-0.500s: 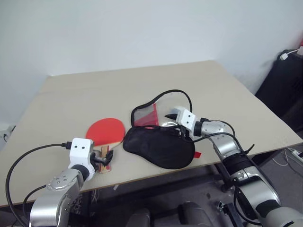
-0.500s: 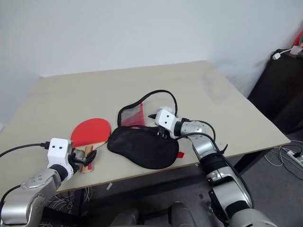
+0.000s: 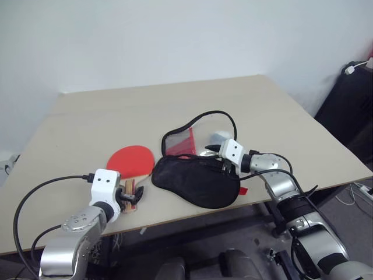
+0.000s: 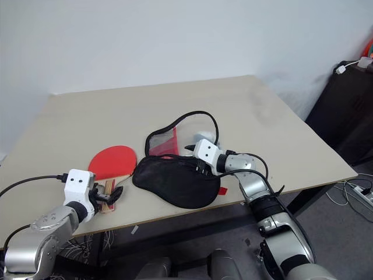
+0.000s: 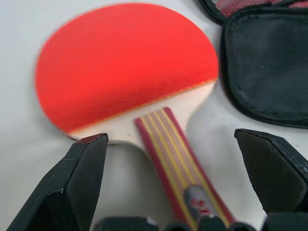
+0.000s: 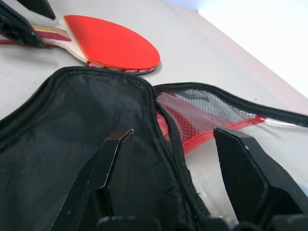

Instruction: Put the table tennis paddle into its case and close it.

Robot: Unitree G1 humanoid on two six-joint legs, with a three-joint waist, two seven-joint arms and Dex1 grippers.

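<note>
The table tennis paddle (image 3: 130, 158) lies flat on the table, red face up, its striped wooden handle (image 5: 175, 168) pointing at the near edge. My left gripper (image 3: 132, 197) is open, one finger on each side of the handle and apart from it. To the paddle's right the case (image 3: 195, 181) lies unzipped: the black half is in front, and the clear half with the red panel (image 3: 189, 140) is folded open behind it. My right gripper (image 6: 174, 134) is open over the case's right end, with the black zipper rim (image 6: 166, 139) running between its fingers.
The beige table (image 3: 145, 105) has open room behind and to the left of the paddle. A small red tab (image 3: 242, 190) pokes out at the case's near right, close to the table's front edge. Dark furniture (image 3: 349, 105) stands off the table to the right.
My left gripper has edged right, closer about the paddle's handle. My right gripper has drawn slightly back toward the near right along the case's rim. Paddle and case lie as before.
</note>
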